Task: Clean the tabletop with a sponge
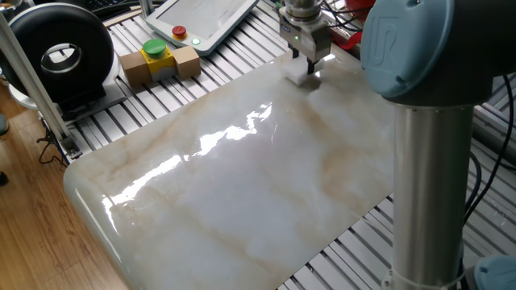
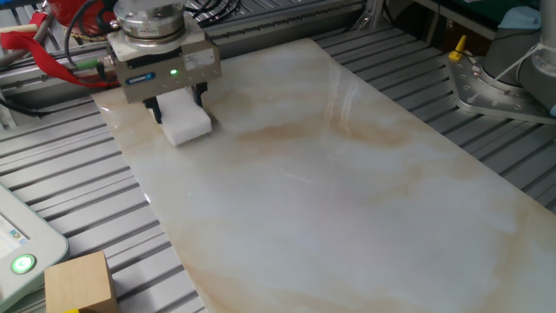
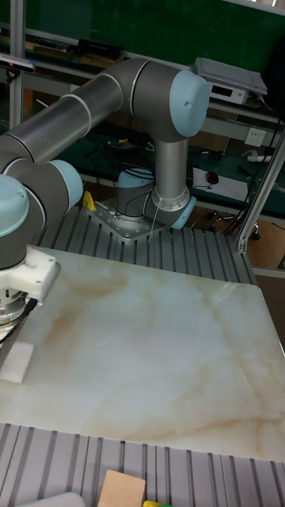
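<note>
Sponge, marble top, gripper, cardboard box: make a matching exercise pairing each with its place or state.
Column one:
1. sponge
2. tabletop
3. gripper
4. cardboard box

Column two:
A. lies on the ribbed metal slats, carrying a yellow-green button
B. closed on the white block
C. glossy slab with beige-brown veins
D. white foam resting on the marble near one corner

Pairs: 1-D, 2-C, 3-B, 4-A
</note>
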You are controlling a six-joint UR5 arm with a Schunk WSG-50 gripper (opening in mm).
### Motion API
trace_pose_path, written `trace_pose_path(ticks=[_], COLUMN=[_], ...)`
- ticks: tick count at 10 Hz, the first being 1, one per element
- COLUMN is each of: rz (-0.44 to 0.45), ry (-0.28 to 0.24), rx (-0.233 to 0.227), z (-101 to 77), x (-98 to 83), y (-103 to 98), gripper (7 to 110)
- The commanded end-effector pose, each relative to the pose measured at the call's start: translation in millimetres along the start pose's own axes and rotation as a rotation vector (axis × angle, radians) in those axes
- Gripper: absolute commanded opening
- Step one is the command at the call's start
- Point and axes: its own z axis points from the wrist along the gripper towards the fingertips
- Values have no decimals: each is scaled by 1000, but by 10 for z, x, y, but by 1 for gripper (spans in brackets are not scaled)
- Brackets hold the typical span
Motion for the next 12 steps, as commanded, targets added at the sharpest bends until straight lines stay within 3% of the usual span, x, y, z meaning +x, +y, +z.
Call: trace_pose_path(ticks=[1,5,7,9,10,12], rz=[294,715,884,1021,1042,1132], ry=[-33,-89,-82,-76,-67,-108], rx=[-13,-39,20,-29,-43,-111], z=[-144,-162,-124,-156,-206,-314], x=[-41,-133,2,102,162,54], y=[99,82,-77,0,72,237], gripper=[7,7,7,7,7,7])
